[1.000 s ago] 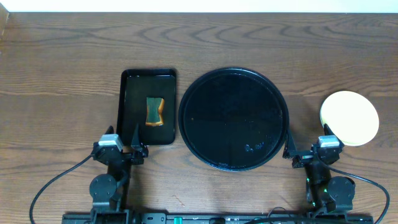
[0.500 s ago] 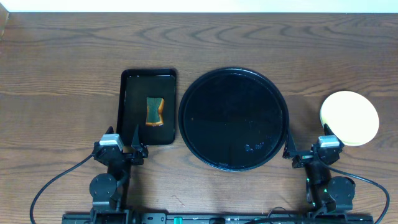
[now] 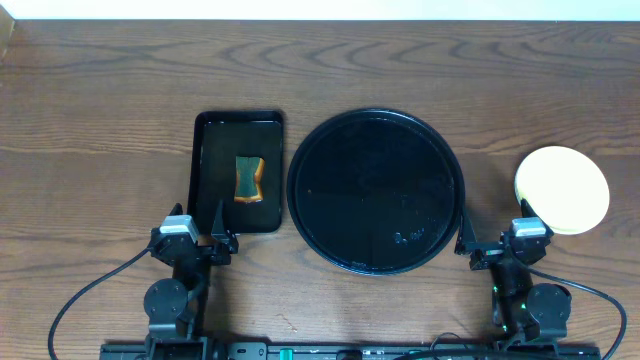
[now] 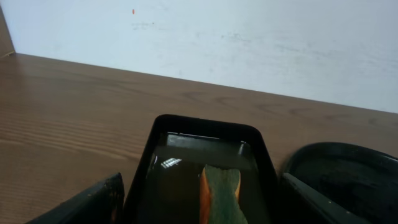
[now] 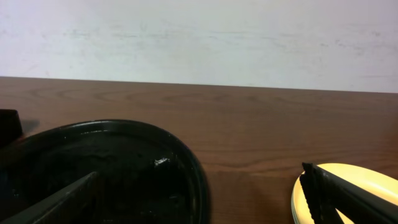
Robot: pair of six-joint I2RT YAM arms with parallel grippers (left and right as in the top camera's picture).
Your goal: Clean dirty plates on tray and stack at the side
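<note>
The round black tray [image 3: 375, 190] lies mid-table with wet glints and no plate on it; the right wrist view shows its rim [image 5: 186, 155], the left wrist view its edge [image 4: 348, 155]. A pale yellow plate [image 3: 562, 190] rests on the wood to the tray's right, its top face free of streaks. My right gripper [image 3: 493, 228] is raised near the front edge, open and holding nothing, between tray and plate [image 5: 373, 180]. My left gripper [image 3: 198, 222] is open and holding nothing at the near end of the small rectangular tray.
The rectangular black tray [image 3: 238, 172] left of the round one holds shallow liquid and a green-and-orange sponge [image 3: 249, 179], also seen in the left wrist view [image 4: 221, 190]. Bare wooden table stretches behind the trays to a white wall.
</note>
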